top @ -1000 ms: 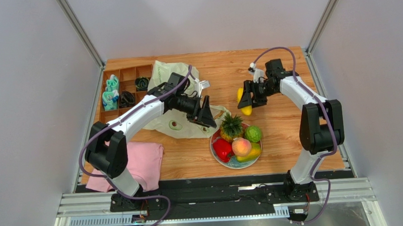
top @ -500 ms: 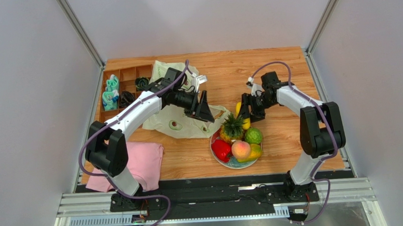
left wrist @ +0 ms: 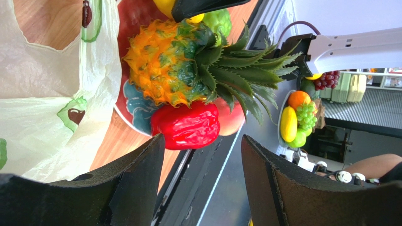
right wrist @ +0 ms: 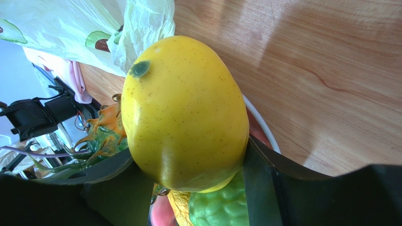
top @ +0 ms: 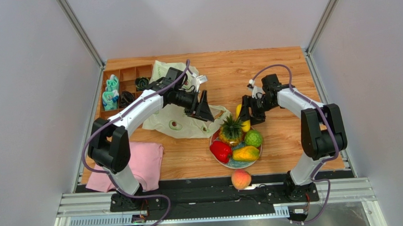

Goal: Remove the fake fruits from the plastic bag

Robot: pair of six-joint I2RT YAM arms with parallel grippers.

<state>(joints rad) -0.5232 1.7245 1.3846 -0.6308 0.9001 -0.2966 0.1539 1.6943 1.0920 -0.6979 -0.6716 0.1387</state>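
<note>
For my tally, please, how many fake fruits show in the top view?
6: pineapple, red pepper, green ball, mango on plate; peach between the bases; yellow fruit in right fingers; bag may hide more.

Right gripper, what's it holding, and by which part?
The right gripper is opening around a smooth yellow plastic fruit, fingers at its sides, near the end opposite its dark stem spot.

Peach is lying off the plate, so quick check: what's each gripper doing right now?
Left gripper: open, holding nothing.
Right gripper: opening around the yellow fruit.
</note>
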